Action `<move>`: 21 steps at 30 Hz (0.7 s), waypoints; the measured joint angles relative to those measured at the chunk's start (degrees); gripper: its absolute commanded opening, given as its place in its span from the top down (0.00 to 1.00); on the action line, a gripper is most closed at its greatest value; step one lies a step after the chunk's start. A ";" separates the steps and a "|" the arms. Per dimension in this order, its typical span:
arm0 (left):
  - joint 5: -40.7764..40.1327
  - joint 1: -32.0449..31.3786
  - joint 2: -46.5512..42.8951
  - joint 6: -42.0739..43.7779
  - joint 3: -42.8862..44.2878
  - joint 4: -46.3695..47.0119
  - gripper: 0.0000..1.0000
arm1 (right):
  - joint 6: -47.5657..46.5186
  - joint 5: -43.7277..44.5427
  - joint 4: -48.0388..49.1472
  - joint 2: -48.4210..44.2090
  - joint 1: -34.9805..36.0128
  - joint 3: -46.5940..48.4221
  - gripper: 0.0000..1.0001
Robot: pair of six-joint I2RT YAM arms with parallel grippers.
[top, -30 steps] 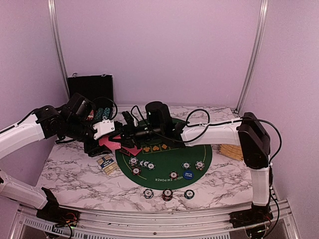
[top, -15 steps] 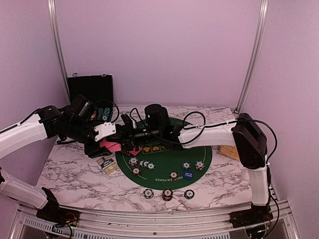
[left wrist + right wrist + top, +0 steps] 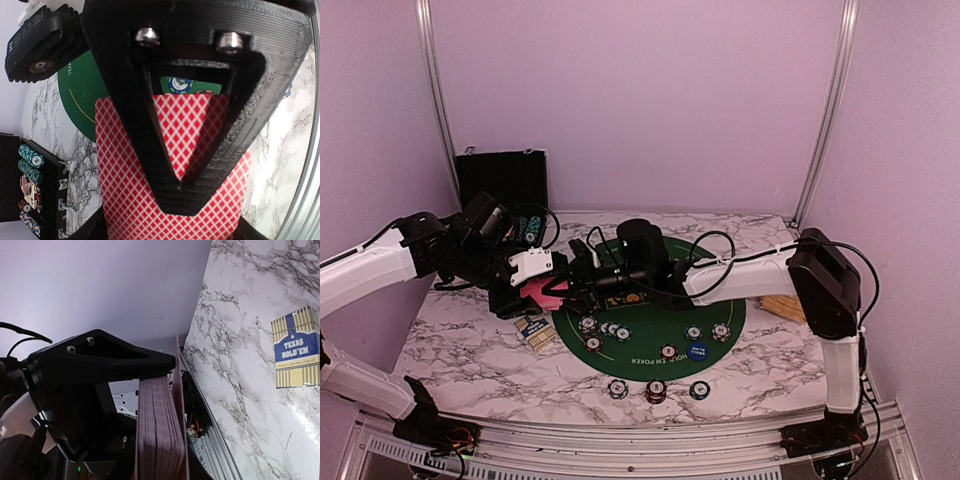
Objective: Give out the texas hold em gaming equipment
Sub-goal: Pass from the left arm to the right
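Observation:
My left gripper [image 3: 545, 286] is shut on a deck of red-backed playing cards [image 3: 130, 165], held above the left edge of the green mat [image 3: 650, 318]. My right gripper [image 3: 572, 283] reaches in from the right and meets the deck; its jaws are hidden. In the right wrist view the deck [image 3: 157, 430] is edge-on, one card standing slightly off the stack, with a black triangular finger [image 3: 100, 365] across its top. Several striped chips [image 3: 590, 322] and a blue button [image 3: 697, 350] lie on the mat. Three chips [image 3: 655, 390] sit in front of it.
A blue-and-cream card box [image 3: 533, 328] lies on the marble left of the mat. The open black chip case [image 3: 500, 180] stands at the back left with chips in its tray [image 3: 30, 160]. A tan slatted wooden piece [image 3: 785, 303] lies right of the mat.
The right gripper has moved down slightly, staying close to the deck. The left gripper has stayed put, its hold on the deck tighter.

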 measured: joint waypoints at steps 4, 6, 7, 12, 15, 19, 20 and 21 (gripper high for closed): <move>-0.24 0.00 0.50 -0.04 0.20 -0.26 0.39 | 0.59 0.13 0.76 -0.13 -0.02 0.02 0.95; -0.31 0.00 0.85 -0.15 0.52 -0.46 0.29 | 1.05 0.11 0.81 -0.13 -0.02 0.02 0.99; -0.35 0.00 1.05 -0.28 0.79 -0.59 0.25 | 1.22 0.09 0.87 -0.13 -0.02 0.02 1.00; -0.46 0.00 1.33 -0.98 1.70 -0.55 0.05 | 2.71 -0.02 1.53 -0.11 -0.11 0.00 1.00; -0.39 0.00 1.38 0.07 1.92 -0.61 0.01 | 2.95 -0.37 1.79 -0.11 -0.11 0.02 1.00; -0.04 0.00 1.38 2.32 1.92 -1.42 0.01 | 2.91 -0.72 1.64 -0.11 -0.11 0.02 1.00; 0.15 0.00 1.38 2.99 1.95 -1.86 0.01 | 2.86 -0.79 1.62 -0.11 -0.11 0.02 1.00; 0.26 0.00 1.44 3.78 1.99 -2.34 0.01 | 2.80 -0.87 1.51 -0.09 -0.11 0.04 1.00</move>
